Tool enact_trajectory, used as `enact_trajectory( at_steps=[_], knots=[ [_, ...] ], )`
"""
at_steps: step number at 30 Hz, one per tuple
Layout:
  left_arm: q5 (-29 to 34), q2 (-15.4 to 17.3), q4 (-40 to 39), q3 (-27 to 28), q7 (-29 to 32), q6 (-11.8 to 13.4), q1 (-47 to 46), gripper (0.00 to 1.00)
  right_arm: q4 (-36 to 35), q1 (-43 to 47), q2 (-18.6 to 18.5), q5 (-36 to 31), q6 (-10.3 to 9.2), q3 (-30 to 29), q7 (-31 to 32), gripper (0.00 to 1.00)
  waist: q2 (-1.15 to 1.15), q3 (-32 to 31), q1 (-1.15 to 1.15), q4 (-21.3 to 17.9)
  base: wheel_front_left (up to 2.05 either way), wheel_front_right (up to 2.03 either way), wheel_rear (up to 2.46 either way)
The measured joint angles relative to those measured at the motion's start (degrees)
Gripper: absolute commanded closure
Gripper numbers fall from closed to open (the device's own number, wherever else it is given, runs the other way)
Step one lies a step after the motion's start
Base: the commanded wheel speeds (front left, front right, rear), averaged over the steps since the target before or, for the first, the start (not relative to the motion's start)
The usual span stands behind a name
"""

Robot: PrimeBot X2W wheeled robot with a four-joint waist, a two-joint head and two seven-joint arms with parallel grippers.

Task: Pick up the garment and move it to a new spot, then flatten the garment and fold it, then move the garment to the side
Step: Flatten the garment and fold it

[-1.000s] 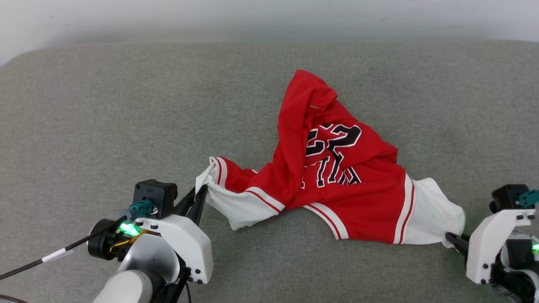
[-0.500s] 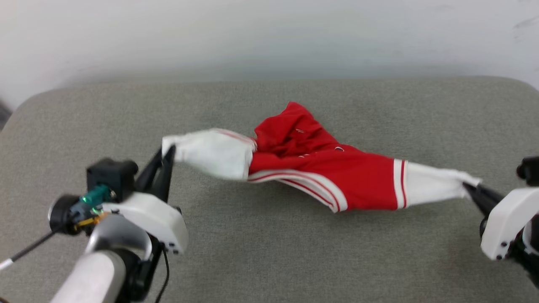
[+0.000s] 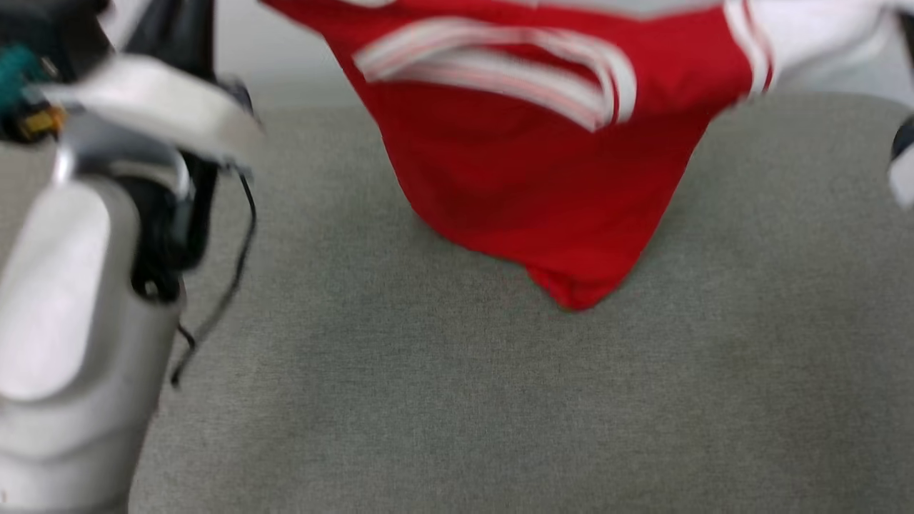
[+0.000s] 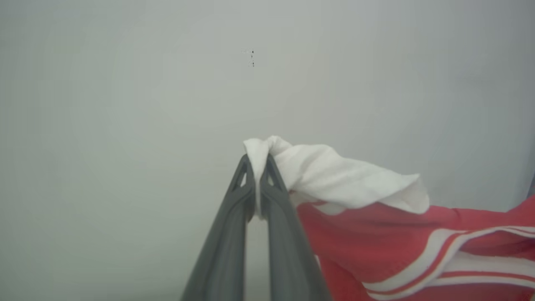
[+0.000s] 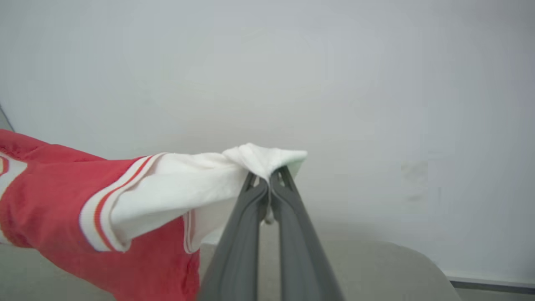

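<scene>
Head view: the shirt (image 3: 543, 185) now hangs in the air as a red sheet, with its top edge pulled wide out of the picture. A second ago it lay crumpled on the grey cushion (image 3: 457, 414) with the numbers facing up. Only its lowest red tip is down near the cushion, and whether it touches cannot be told through the blur. The camera has tilted too, so part of the shift is its own.

In the left wrist view the left gripper (image 4: 257, 167) is clenched on the end of one white sleeve (image 4: 334, 175), in front of the pale wall (image 4: 167, 83). In the right wrist view the right gripper (image 5: 269, 177), nearly shut a second ago, is pinched tight on the other white sleeve (image 5: 179, 188).

The pick-up looks done, with both ends secure. Next probably comes carrying the shirt to a fresh spot and laying it out flat. The trailing tip could drag and bunch underneath.
</scene>
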Motion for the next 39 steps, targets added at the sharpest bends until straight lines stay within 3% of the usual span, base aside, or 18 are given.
enact_trajectory(
  at_steps=[12,21,30,31,39],
  knots=[
    [3.6,-1.32,14.8,0.89,-5.86,-3.04,-29.86,1.0,11.72,-31.87,0.25,-1.08,0.0,5.08,-9.62,1.0,0.0,12.05,0.01,-0.94,0.0,0.0,0.0],
    [4.55,-1.05,24.08,1.86,-10.49,-4.61,-44.72,1.0,24.96,-51.37,0.74,-1.14,0.0,10.6,-16.58,1.0,0.0,20.79,0.01,-2.58,0.0,0.0,0.0],
    [3.53,-2.6,37.96,1.54,-15.68,-6.73,-46.4,1.0,40.02,-57.0,1.79,1.54,0.0,18.89,-21.13,1.0,0.0,26.06,0.01,-2.74,0.0,0.0,0.0],
    [2.88,-3.3,43.76,1.36,-17.23,-7.83,-45.08,1.0,44.92,-56.63,2.87,2.8,0.0,22.01,-22.85,1.0,0.0,26.14,0.01,-2.55,0.0,0.0,0.0],
    [-1.05,-6.83,57.89,1.86,-18.15,-10.85,-38.88,1.0,54.48,-50.79,4.65,8.37,0.0,28.92,-24.08,1.0,0.0,24.51,0.0,-2.02,0.0,0.0,0.0]
  ],
)
